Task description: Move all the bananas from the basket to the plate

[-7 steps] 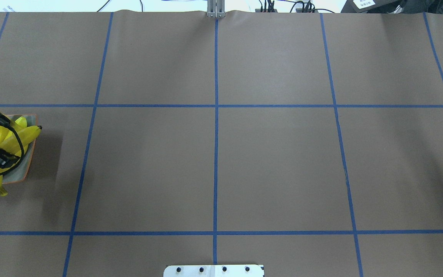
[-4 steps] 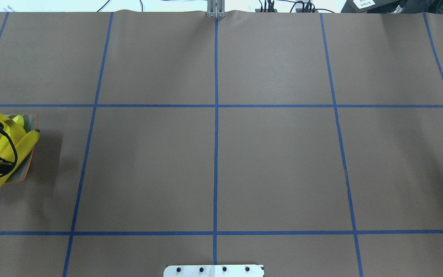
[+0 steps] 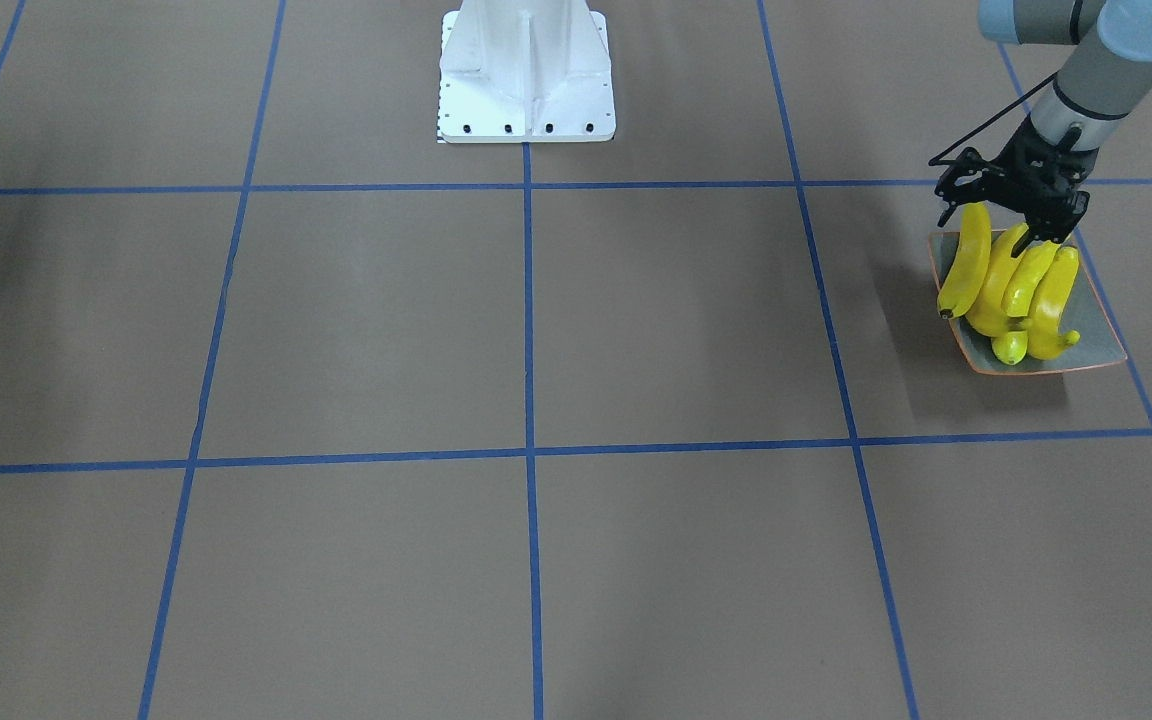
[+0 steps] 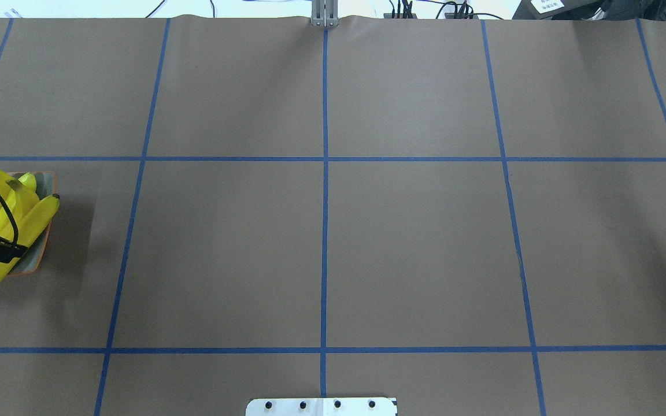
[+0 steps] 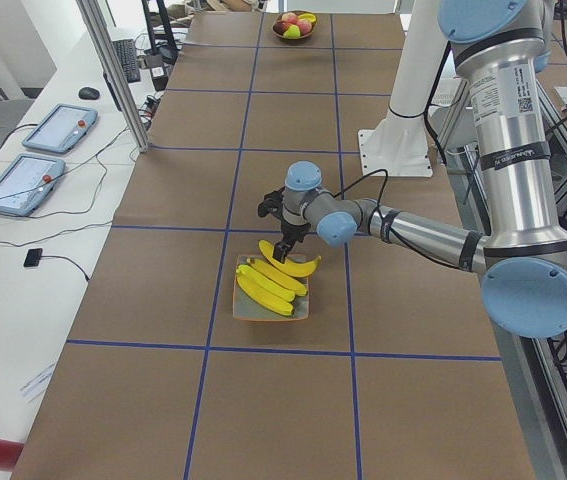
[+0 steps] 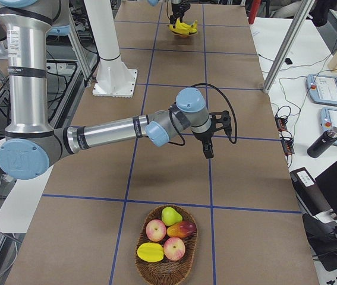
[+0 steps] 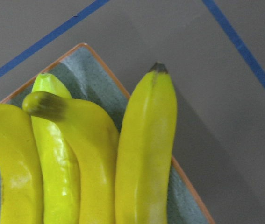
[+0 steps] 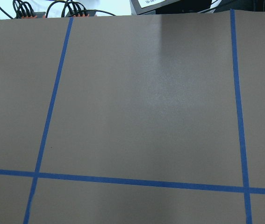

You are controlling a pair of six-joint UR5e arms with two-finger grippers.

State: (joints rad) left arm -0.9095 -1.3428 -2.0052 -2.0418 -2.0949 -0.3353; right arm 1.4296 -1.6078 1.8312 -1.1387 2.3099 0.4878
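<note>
Several yellow bananas [image 3: 1011,290] lie side by side on the square grey-green plate [image 3: 1096,340], at the far left of the overhead view, where the bananas [image 4: 15,214] cover most of the plate [image 4: 48,180]. My left gripper [image 3: 1006,215] hangs open just above their near ends, its fingers straddling them and holding nothing. In the left wrist view the bananas [image 7: 146,149] fill the frame over the plate [image 7: 88,70]. The basket [image 6: 165,243] holds apples, a pear and other fruit. My right gripper [image 6: 208,153] hovers over bare table; it is open.
The white robot base [image 3: 526,70] stands at the table's near-centre edge. Blue tape lines divide the brown table cover. Tablets and cables lie on a side bench [image 5: 33,170] beyond the table's far edge.
The left gripper has drawn back toward the overhead view's left edge. The banana that jutted past the plate's near corner has shifted in line with the others.
</note>
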